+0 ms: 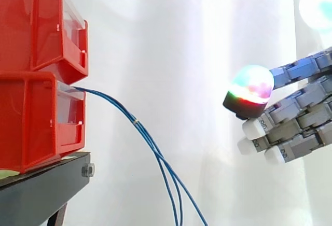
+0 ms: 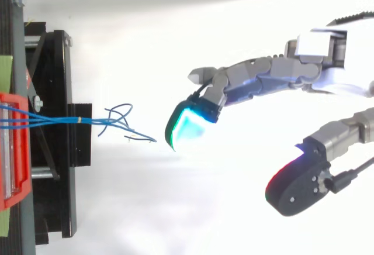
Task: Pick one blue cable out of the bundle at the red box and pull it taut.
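- White curtain (image 1: 181, 39): backdrop behind the hand and everything listed below.
- Red bins (image 1: 31, 81): two stacked, well ahead of the fingertips, across open space from the hand.
- Black stand (image 1: 41, 184): under the bins, on the same far side from the hand.
- Hand (image 1: 301, 117): released. Fingers reach out nearly straight toward the bins, thumb spread wide from them, nothing between. Its glowing fingertips (image 1: 251, 86) sit at about the height of the lower bin's mouth.
- Blue cables (image 1: 150, 143): a small bundle leaving the lower bin, drooping slack down and toward the hand. From above, the loose curled ends (image 2: 120, 120) lie just short of the nearest fingertip, not touching it.
- Pale tie (image 1: 134, 119): a band round the bundle, on the bin side of the loose ends.
- Step judged: approach, with no cable picked yet.
- Next move calls for: reaching lower and further forward, singling out one strand past the tie, pinching it, then drawing back from the bins until the slack goes.
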You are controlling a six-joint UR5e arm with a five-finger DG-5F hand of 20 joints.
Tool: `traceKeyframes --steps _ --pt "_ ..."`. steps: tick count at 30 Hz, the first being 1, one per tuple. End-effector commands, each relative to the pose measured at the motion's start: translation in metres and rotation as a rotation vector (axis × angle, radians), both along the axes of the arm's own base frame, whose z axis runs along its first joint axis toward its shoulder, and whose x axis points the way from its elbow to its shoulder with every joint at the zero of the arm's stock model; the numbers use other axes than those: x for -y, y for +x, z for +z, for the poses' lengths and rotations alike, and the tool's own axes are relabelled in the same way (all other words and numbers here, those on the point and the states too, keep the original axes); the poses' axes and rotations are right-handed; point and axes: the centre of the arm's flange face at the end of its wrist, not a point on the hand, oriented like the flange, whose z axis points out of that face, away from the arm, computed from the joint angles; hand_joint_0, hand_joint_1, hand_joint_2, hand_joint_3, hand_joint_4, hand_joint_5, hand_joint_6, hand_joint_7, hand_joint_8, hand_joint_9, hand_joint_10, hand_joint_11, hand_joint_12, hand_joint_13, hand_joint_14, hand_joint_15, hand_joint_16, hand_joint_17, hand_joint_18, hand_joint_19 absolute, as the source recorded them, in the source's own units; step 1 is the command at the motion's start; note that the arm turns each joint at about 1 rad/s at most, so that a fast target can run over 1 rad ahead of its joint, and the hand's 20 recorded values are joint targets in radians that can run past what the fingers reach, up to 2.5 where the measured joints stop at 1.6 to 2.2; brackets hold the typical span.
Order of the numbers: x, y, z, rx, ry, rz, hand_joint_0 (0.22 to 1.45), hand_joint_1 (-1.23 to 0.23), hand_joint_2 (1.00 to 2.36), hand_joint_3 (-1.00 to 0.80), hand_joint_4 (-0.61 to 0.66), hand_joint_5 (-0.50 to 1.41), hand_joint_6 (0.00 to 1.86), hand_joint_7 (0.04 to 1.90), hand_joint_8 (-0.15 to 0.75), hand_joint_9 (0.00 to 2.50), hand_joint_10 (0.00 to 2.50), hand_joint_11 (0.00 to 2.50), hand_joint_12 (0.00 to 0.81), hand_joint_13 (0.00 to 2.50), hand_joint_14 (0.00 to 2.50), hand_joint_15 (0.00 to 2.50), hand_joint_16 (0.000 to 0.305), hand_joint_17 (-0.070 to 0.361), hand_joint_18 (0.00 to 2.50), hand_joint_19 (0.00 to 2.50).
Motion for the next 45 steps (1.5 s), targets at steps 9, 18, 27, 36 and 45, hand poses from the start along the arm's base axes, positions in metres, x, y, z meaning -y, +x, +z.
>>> traceKeyframes --steps 9,18,27,36,45 --pt "0.018 0.001 -0.003 0.039 -0.073 -0.103 0.55 -0.77 1.00 -0.50 0.25 -0.19 0.50 0.77 0.256 0.41 0.01 0.25 0.315 0.06 0.00 0.10 0.052 0.117 0.00 0.12" --pt "0.031 -0.003 -0.026 0.154 -0.168 -0.186 0.52 -0.71 1.00 -0.50 0.25 -0.19 0.50 0.77 0.262 0.41 0.00 0.24 0.321 0.07 0.00 0.11 0.053 0.119 0.00 0.12" --pt "0.032 -0.002 -0.028 0.161 -0.204 -0.236 0.52 -0.69 1.00 -0.50 0.25 -0.19 0.50 0.77 0.266 0.42 0.01 0.23 0.322 0.07 0.00 0.11 0.053 0.120 0.00 0.12" --pt "0.024 0.037 -0.086 0.224 -0.129 -0.256 0.52 -0.69 1.00 -0.50 0.25 -0.19 0.50 0.77 0.268 0.42 0.00 0.23 0.322 0.07 0.00 0.10 0.053 0.120 0.00 0.13" --pt "0.011 0.084 -0.135 0.242 -0.066 -0.231 0.52 -0.69 1.00 -0.50 0.26 -0.19 0.50 0.77 0.269 0.42 0.01 0.24 0.323 0.07 0.00 0.11 0.053 0.118 0.00 0.13"
